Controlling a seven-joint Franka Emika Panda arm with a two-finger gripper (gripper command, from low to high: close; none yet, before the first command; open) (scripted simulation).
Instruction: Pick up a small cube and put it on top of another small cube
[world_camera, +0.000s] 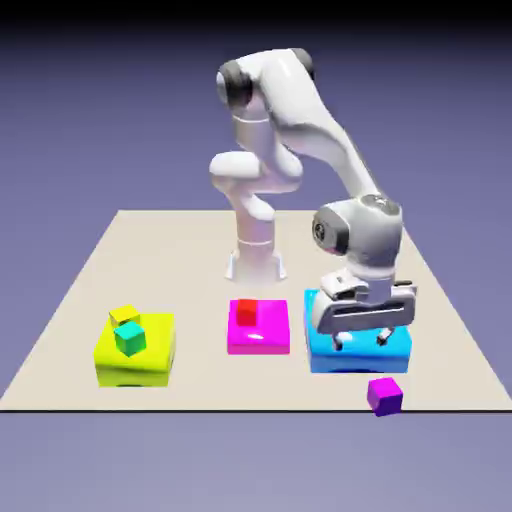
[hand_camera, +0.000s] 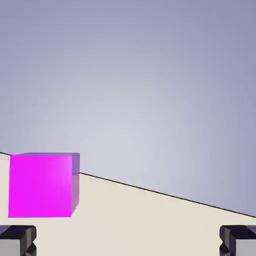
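That little purple cube just past the blue block looks light and rigid, so squeeze its flat opposite sides; gripper is wide open, holding nothing.

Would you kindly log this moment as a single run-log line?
end effector: open, empty, above blue block | purple cube: on table near front edge | red cube: on magenta block

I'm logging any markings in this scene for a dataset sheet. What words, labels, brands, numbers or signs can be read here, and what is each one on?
None: no text, number or logo shows in either view.
The arm, the gripper, the purple cube, the red cube, the teal cube, the yellow cube and the flat blocks are plain, unmarked surfaces.
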